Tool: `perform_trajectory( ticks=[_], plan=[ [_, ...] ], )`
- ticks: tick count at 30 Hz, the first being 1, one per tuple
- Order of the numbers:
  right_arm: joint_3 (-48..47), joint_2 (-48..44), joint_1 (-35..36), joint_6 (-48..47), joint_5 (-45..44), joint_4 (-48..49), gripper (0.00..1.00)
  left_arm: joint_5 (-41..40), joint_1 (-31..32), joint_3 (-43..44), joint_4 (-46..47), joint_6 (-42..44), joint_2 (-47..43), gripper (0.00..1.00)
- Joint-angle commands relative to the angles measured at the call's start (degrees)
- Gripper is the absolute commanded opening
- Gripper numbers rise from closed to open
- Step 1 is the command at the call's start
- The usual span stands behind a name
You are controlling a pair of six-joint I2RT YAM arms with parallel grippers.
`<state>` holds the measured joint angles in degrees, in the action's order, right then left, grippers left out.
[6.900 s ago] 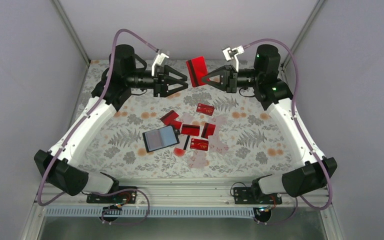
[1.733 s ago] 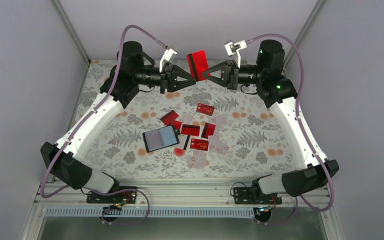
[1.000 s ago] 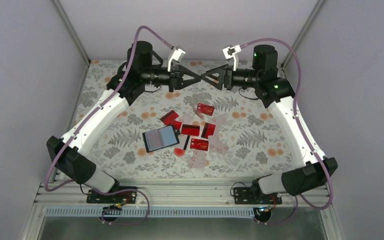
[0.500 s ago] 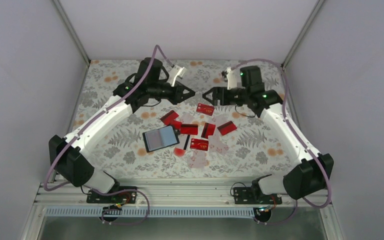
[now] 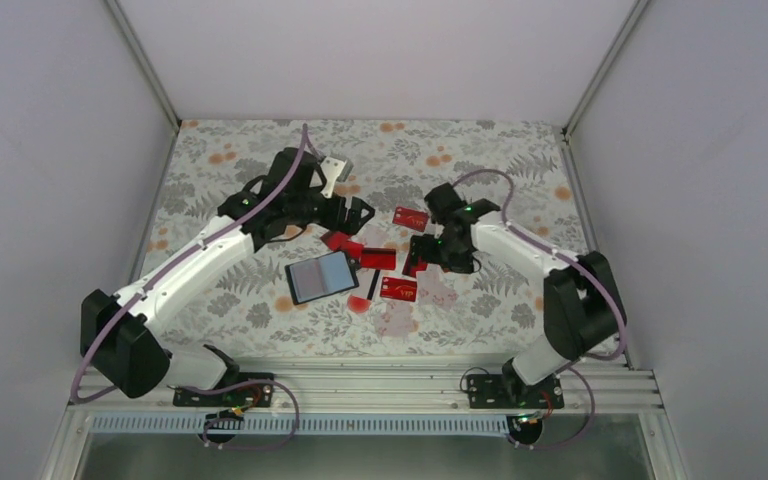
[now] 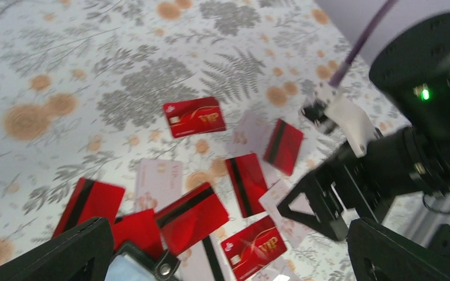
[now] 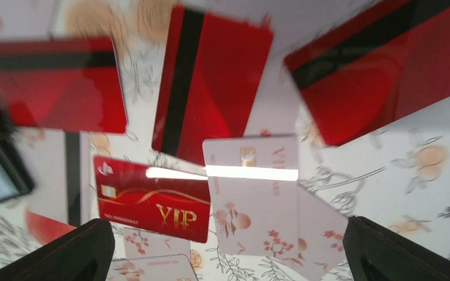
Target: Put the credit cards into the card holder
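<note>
- Several flat red rectangular plastic credit cards (image 5: 380,260) lie loose on the floral-print tablecloth (image 5: 410,150), bunched just beside the right edge of the black rectangular card holder with a shiny grey-blue face (image 5: 320,277). None shows inside the holder, so the step in hand is judged to be another pick.
- Left gripper (image 6: 229,225): jaws spread wide with nothing between them. It hangs over the far-left part of the bunch, near the card holder's far corner.
- Right gripper (image 7: 228,225): jaws also spread wide and empty, low and close over the cards. Its wrist view is blurred.
- Likely best targets are the red card with a black stripe (image 7: 211,82) or the red card with gold VIP lettering (image 7: 152,199), both under the right gripper. Each meets a pale whitish card (image 7: 252,193) at an edge, so one edge may sit lifted. Which lies on top cannot be told.
- Flat cards give little to pinch. The jaws should narrow first, then come in tilted and work one fingertip under a raised edge. They should take one card only.
- The arms are near each other, so only one should move at a time. The left gripper could pin the card holder so it does not skid.
- The holder's slot is not visible. It needs locating first, then the card goes in edge-first at a shallow angle.
</note>
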<state>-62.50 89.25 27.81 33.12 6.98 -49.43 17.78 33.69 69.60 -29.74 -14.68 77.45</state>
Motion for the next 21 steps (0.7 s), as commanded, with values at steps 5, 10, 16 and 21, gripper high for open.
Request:
perform_trajectory(
  ticks=[5, 10, 16, 21],
  plan=[
    [0.47, 6.58, 5.67, 0.90, -3.19, -2.19, 0.99, -7.00, 0.44, -3.63, -2.37, -1.59, -1.38, 1.00],
    [-0.84, 10.85, 6.24, -0.84, -5.92, -2.53, 0.99, -6.20, 0.45, -5.56, -3.04, -0.31, -1.92, 1.00],
    [-2.79, 14.11, 5.89, -2.89, -5.68, -1.81, 0.96, -5.46, 0.50, -6.04, -3.48, -0.80, -2.56, 1.00],
    [-0.11, 13.57, 5.90, -3.09, -5.27, -0.67, 0.87, -4.10, 0.57, -7.39, -3.22, 0.36, -5.05, 1.00]
  ],
)
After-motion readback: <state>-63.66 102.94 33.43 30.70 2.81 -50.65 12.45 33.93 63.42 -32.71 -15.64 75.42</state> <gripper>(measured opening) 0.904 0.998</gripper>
